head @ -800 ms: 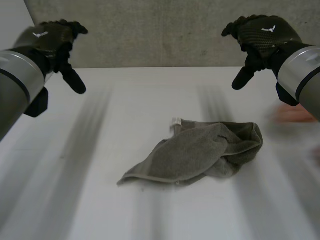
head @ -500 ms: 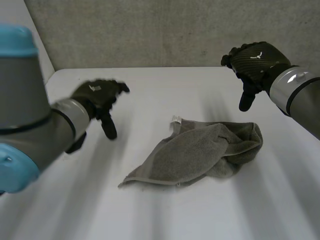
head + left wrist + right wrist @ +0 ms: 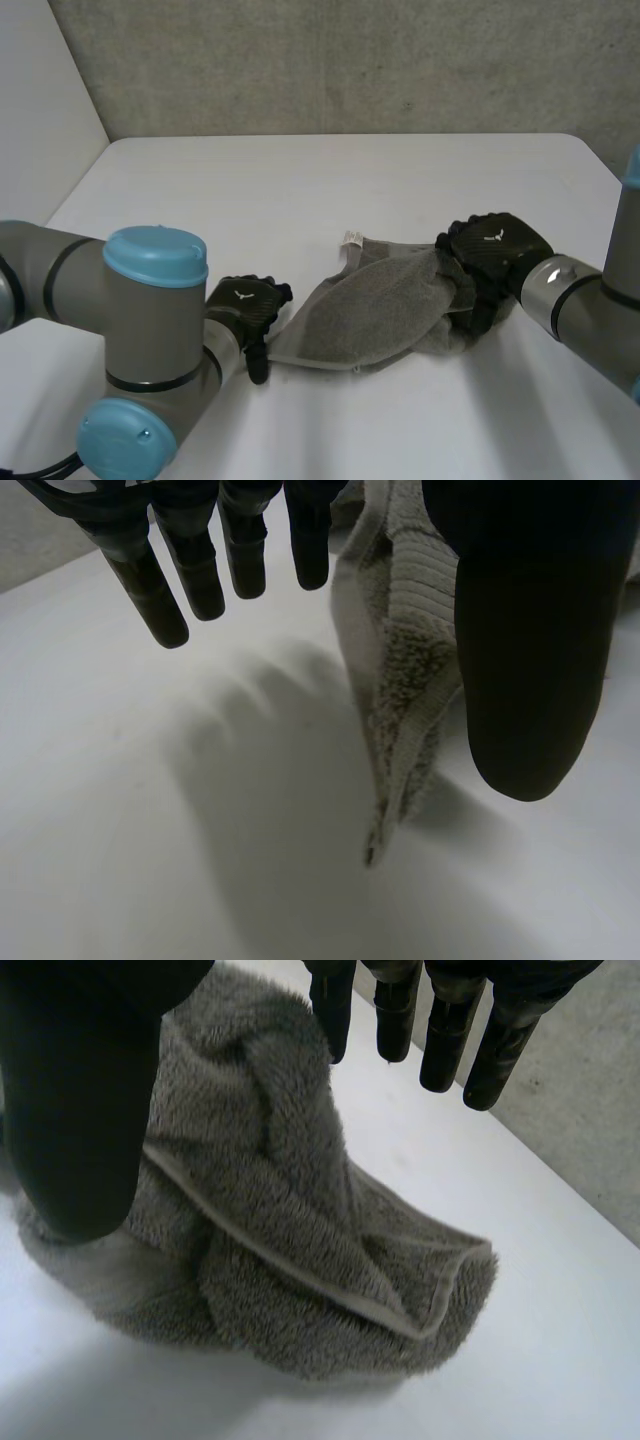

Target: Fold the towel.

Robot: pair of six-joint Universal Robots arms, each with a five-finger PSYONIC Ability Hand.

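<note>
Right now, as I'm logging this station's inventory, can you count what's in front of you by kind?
Towels: 1, the grey towel
Robot hands: 2, the left robot hand and the right robot hand
Tables: 1, the white table
Total: 4

Towel [image 3: 385, 315] [image 3: 405, 680] [image 3: 300, 1240] was recorded as grey-green terry with a flat woven hem. It was found unfolded and crumpled, lying near the middle of the white table [image 3: 300, 190]. A small white label [image 3: 352, 239] was noted at the far corner. The corner toward the robot's left was drawn to a point. The opposite end was bunched in thick folds.
</note>
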